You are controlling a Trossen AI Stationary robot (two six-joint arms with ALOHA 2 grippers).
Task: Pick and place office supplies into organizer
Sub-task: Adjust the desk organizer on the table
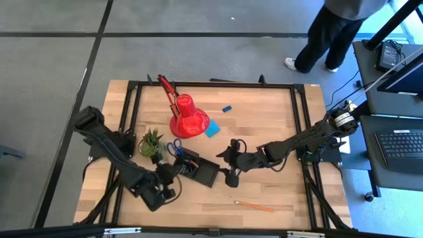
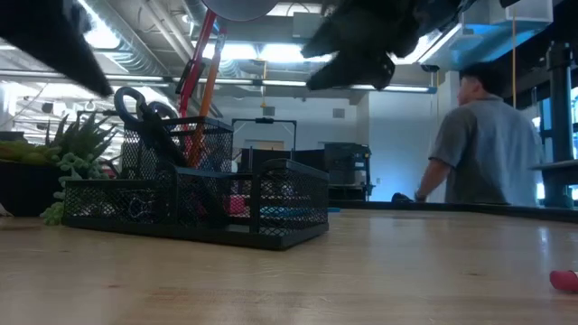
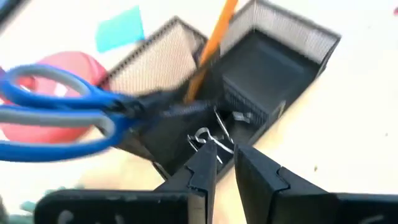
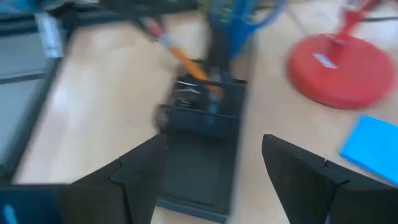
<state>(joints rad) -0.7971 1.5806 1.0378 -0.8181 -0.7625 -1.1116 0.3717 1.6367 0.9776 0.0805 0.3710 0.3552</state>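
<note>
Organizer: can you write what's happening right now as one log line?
left gripper: fingers slightly apart over organizer | right gripper: open, beside organizer | scissors, pencil: in organizer | another pencil: on table

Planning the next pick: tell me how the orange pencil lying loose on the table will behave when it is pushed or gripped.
The orange pencil looks thin and straight, so it is probably stiff and light. It lies flat on the bare table with nothing against it, so a sideways nudge would likely roll or skid it. Being so slim, it may twist in a gripper unless caught near its middle.
</note>
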